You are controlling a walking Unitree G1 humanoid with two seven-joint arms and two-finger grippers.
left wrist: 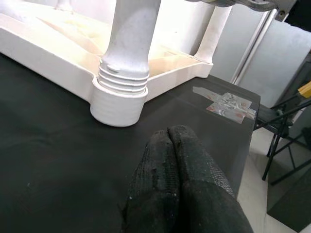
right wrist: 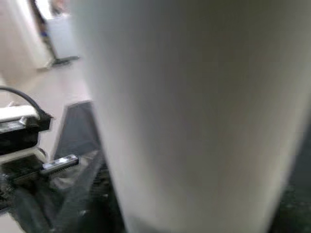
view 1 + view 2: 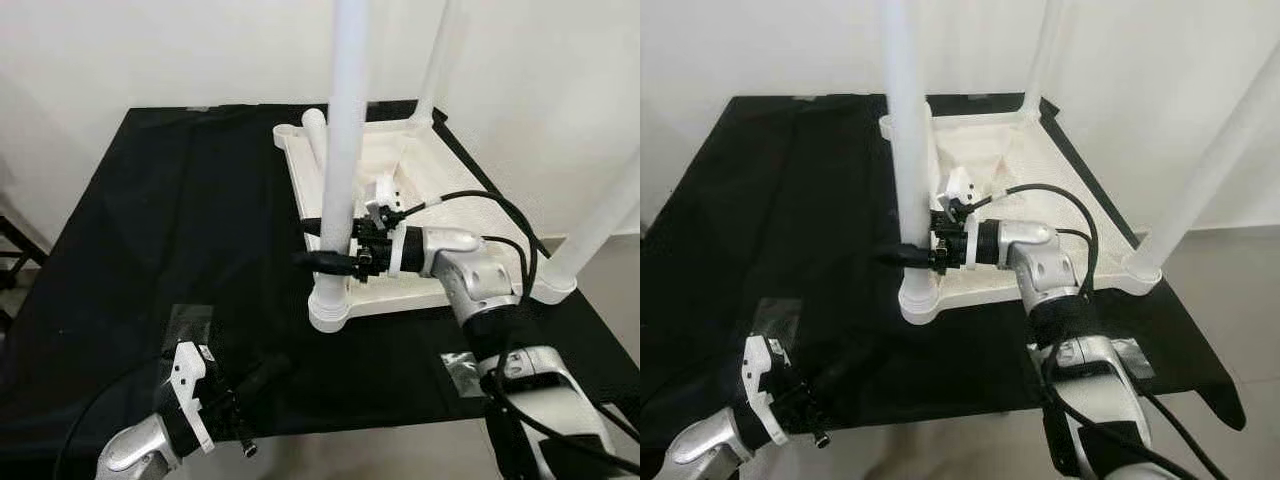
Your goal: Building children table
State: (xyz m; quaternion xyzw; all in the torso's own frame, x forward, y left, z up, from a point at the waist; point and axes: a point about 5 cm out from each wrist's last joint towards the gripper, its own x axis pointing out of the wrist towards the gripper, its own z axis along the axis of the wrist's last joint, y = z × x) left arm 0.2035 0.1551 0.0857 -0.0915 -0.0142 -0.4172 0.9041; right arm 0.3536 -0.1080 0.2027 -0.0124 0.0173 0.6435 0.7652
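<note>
Presently catalogued: one white plastic tabletop [image 3: 420, 160], lying upside down on a black-covered work table [image 3: 150, 220], toward that table's far right corner, its near edge reaching about the middle of the right side; three white legs stand upright in its corner sockets, namely a near-left leg [image 3: 345, 150], a far leg [image 3: 436, 60] at the back corner, and a near-right leg [image 3: 600, 225] by the work table's right edge; a loose white leg lies along the tabletop's left side. Right gripper [image 3: 325, 243], reached across the tabletop's near edge, black fingers clamped on either side of the near-left leg, low on the shaft just above its ribbed socket collar [image 1: 121, 82]. Left gripper [image 1: 174, 145], held low over the black cloth near the work table's front edge, short of the socket collar and not touching it, fingers pressed together with nothing between them. Two patches of clear tape: one [image 3: 188, 318] near the front left, one [image 3: 462, 368] near the front right
</note>
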